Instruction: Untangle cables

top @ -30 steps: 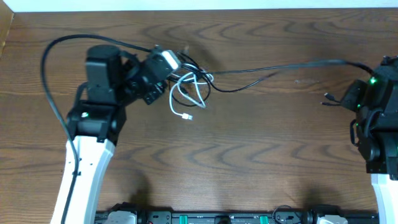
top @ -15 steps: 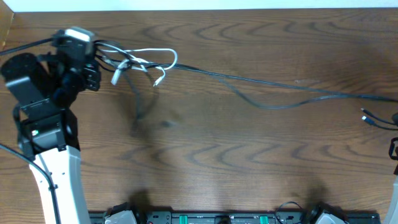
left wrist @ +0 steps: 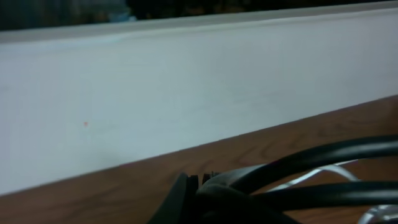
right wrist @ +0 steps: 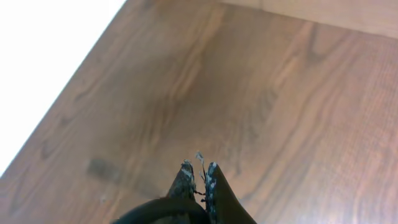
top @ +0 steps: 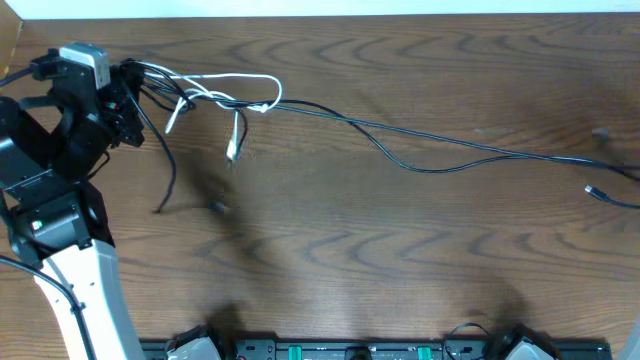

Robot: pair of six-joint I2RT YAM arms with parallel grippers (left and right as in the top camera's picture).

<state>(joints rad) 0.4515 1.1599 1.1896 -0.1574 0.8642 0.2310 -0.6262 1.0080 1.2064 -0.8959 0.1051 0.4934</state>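
My left gripper [top: 127, 84] is at the far left of the table, shut on the knotted end of the cables. From it, white cable [top: 236, 92] loops spread to the right, and a white plug [top: 232, 152] hangs below them. One black cable [top: 430, 150] stretches across the table to the right edge. A second black end with a small plug [top: 592, 190] lies near that edge. A short black strand [top: 166, 178] dangles below the knot. In the left wrist view, black cables [left wrist: 323, 155] leave the jaws. My right gripper [right wrist: 198, 171] is shut, with a black cable [right wrist: 158, 208] at its base.
A white wall [left wrist: 186, 81] runs along the table's far edge, close behind my left gripper. The right arm is outside the overhead view. Black fixtures [top: 350, 350] line the front edge of the wooden table [top: 350, 260].
My left arm has swung far left, dragging the knot and stretching the black cable out. The white plug and a black strand now hang lower. The right arm has left the overhead view.
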